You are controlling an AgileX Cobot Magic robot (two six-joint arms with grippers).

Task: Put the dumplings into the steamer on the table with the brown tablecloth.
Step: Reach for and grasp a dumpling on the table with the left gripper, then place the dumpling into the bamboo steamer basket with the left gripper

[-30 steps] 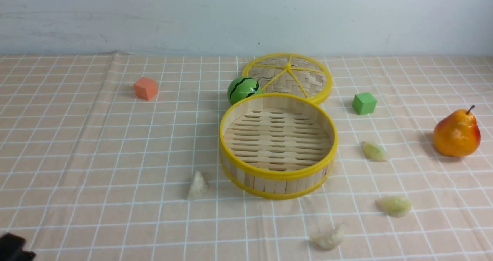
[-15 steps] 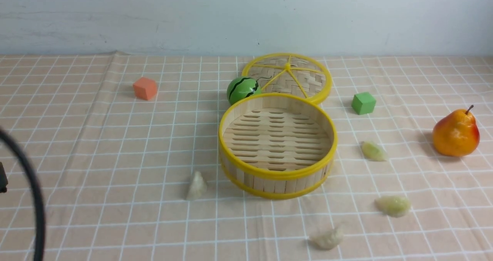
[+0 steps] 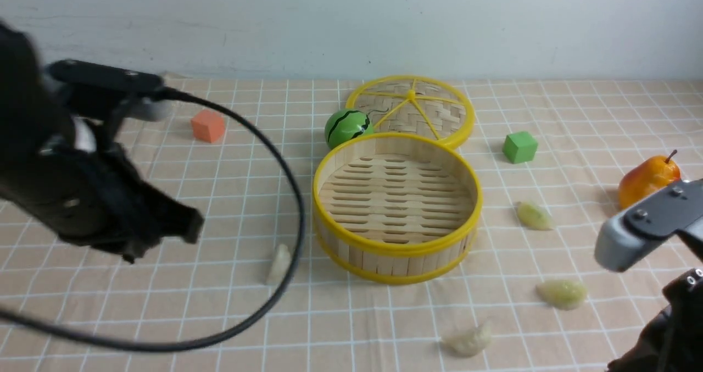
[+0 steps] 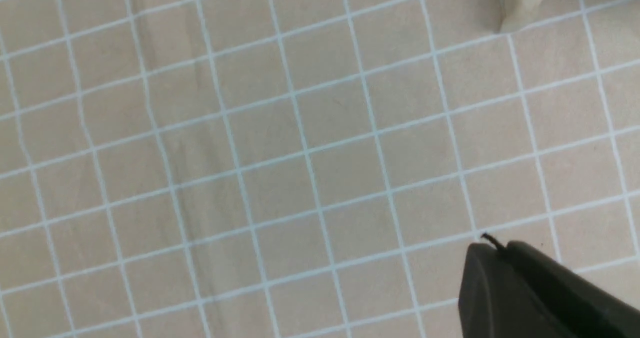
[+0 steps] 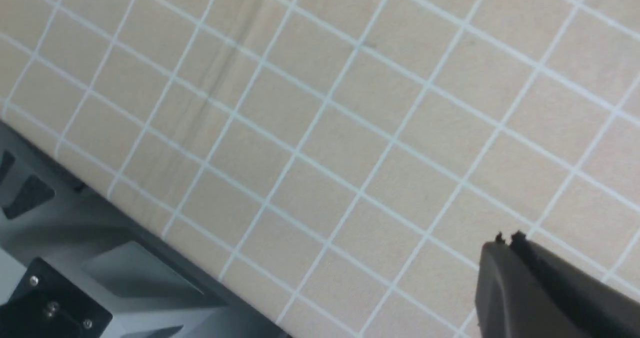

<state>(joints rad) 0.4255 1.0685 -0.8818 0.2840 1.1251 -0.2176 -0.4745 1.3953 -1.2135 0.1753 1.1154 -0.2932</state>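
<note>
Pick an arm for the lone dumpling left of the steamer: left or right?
Left. The left gripper hangs on that dumpling's side of the steamer, with only bare cloth between them; the right arm sits beyond the steamer, on the far side.

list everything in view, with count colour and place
tablecloth: one, tan, white grid
steamer: one, bamboo with yellow rims, centre, empty
lid: one, woven, yellow spokes, behind steamer
dumplings: four, pale whitish-green, on tablecloth; one left of steamer, three right
watermelon ball: one, green striped, left of lid
orange cube: one, back left
green cube: one, right of lid
pear: one, orange-yellow, far right
left gripper: one, black, shut, over bare tablecloth
right gripper: one, black, shut, near tablecloth edge
</note>
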